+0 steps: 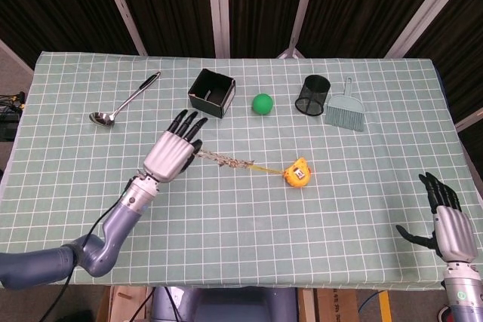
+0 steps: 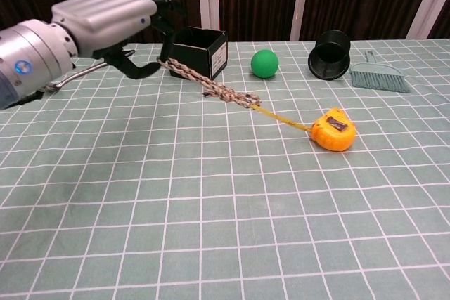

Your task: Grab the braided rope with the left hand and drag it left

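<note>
My left hand (image 1: 173, 154) (image 2: 105, 20) is raised above the table left of centre and pinches one end of the braided rope (image 1: 224, 161) (image 2: 209, 86). The rope runs taut down and to the right, joined to a yellow tape (image 2: 285, 121) that ends at an orange tape measure (image 1: 296, 174) (image 2: 332, 130) lying on the cloth. My right hand (image 1: 445, 224) hangs open at the table's front right corner, holding nothing; the chest view does not show it.
Along the back stand a black box (image 1: 211, 93) (image 2: 197, 52), a green ball (image 1: 262, 103) (image 2: 264, 62), a black mesh cup (image 1: 313, 95) (image 2: 330, 55) on its side and a small brush (image 1: 346, 111) (image 2: 380, 75). A metal ladle (image 1: 124, 100) lies back left.
</note>
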`<act>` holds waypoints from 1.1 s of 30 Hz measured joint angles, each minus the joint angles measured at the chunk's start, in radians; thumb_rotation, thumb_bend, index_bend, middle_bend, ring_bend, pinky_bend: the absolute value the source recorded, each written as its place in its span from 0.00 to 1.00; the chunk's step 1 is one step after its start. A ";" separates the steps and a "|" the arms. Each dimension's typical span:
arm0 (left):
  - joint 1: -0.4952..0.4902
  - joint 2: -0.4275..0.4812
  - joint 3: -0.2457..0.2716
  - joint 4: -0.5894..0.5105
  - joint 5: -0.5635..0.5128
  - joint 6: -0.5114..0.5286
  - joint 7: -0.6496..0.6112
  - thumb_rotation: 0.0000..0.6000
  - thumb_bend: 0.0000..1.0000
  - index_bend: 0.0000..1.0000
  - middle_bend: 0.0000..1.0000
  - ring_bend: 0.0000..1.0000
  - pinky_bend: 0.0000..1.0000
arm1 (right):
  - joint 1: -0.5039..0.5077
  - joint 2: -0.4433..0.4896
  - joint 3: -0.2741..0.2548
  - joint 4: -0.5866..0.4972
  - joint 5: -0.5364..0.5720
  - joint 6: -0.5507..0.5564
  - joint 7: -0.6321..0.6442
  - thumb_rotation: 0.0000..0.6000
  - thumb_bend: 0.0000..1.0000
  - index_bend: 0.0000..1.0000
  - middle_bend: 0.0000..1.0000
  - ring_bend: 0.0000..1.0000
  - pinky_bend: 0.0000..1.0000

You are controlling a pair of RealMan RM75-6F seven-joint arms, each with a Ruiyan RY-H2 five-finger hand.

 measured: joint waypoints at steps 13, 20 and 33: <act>0.100 0.207 -0.002 -0.024 0.044 0.096 -0.074 1.00 0.53 0.56 0.09 0.00 0.00 | -0.002 -0.003 -0.003 -0.001 -0.010 0.009 -0.013 1.00 0.19 0.00 0.00 0.00 0.00; 0.161 0.309 -0.009 -0.014 0.040 0.139 -0.118 1.00 0.53 0.56 0.09 0.00 0.00 | -0.003 -0.006 -0.004 0.001 -0.019 0.015 -0.019 1.00 0.19 0.00 0.00 0.00 0.00; 0.256 0.432 -0.008 0.053 0.042 0.179 -0.225 1.00 0.53 0.56 0.10 0.00 0.00 | 0.000 -0.012 -0.004 0.003 -0.018 0.015 -0.031 1.00 0.19 0.00 0.00 0.00 0.00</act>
